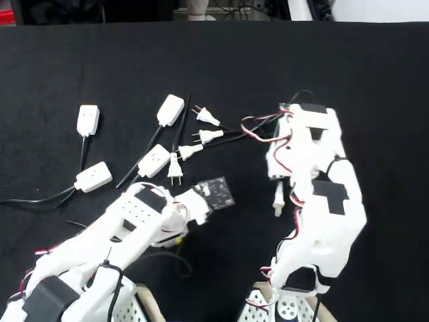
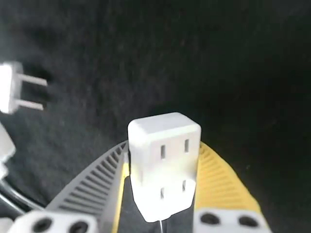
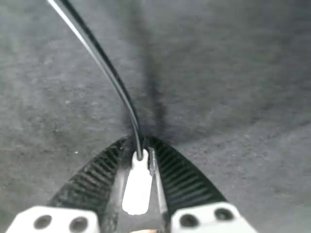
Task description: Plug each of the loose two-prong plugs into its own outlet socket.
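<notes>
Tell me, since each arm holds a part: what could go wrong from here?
The plug in the right gripper has its cord leading outward, so it may point the wrong way for plugging in. The socket in the left gripper is held by its sides only; a push could tilt it.

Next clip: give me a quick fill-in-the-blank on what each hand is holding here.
1. The left hand is shut on a white ____.
2. The right hand grips a plug whose cord is ____.
3. The loose plug lying near the left hand has ____ prongs.
Missing words: outlet socket; black; two.
</notes>
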{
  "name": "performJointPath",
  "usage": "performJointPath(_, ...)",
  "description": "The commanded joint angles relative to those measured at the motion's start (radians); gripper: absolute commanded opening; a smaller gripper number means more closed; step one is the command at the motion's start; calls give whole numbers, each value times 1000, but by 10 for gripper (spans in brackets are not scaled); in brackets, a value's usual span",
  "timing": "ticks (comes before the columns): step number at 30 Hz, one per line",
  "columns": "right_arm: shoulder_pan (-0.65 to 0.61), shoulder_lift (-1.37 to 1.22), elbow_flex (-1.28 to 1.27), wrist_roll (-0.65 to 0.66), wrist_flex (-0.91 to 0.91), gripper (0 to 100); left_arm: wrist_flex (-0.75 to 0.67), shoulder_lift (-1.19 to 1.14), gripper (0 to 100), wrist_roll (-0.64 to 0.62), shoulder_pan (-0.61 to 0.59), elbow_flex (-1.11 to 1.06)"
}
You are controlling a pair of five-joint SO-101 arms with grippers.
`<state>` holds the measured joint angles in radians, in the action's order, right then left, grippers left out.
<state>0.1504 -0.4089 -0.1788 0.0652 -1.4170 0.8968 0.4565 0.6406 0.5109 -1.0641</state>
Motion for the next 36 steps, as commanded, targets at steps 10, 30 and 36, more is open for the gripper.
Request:
performJointPath(10,138,173,42,89,-38,11,-325,-92,34,-235,120,223)
performJointPath(30,137,357,42,127,-100,11,-91,-259,229,-245,30,427)
performJointPath(36,133,374,42,126,-104,11,-112,-92,294,-247,33,306)
